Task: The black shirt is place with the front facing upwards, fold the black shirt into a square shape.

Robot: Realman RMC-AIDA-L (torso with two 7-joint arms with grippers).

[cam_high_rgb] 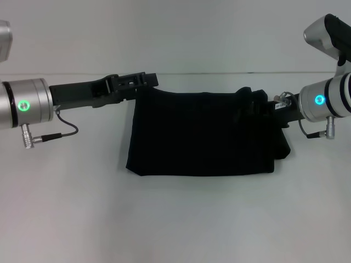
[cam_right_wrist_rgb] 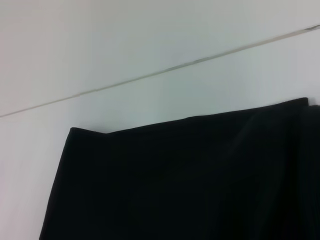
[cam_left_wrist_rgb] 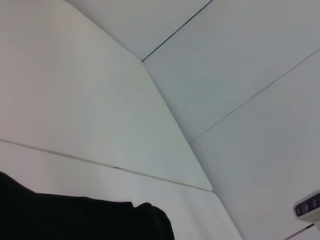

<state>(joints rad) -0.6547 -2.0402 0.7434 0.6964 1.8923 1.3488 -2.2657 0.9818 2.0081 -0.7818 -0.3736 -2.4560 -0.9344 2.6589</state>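
The black shirt [cam_high_rgb: 200, 134] lies in the middle of the white desk [cam_high_rgb: 175, 219], already folded down to a wide, roughly rectangular block, with no print or label showing. Its near edge looks straight and doubled over. The left side runs fairly clean, while the right side bunches into soft rolls where the cloth is gathered. The far edge rises toward the two arms, which suggests a lift so that it can be carried over for another fold, though whether that has begun, and from which corner, cannot be told.

The left gripper [cam_high_rgb: 143, 79] reaches in at the far left corner, its dark fingers at the hem, though the black-on-black overlap hides whether they are pinching it. The right gripper [cam_high_rgb: 262, 103] is buried in the bunched far right corner, and how far its fingers are parted cannot be told.

The cloth is matte, limp and thick in its layers, slack between the two grippers rather than keeping a line. The desk is smooth and pale, so the cloth should slide easily. The shape still reads wider than deep, not yet square.
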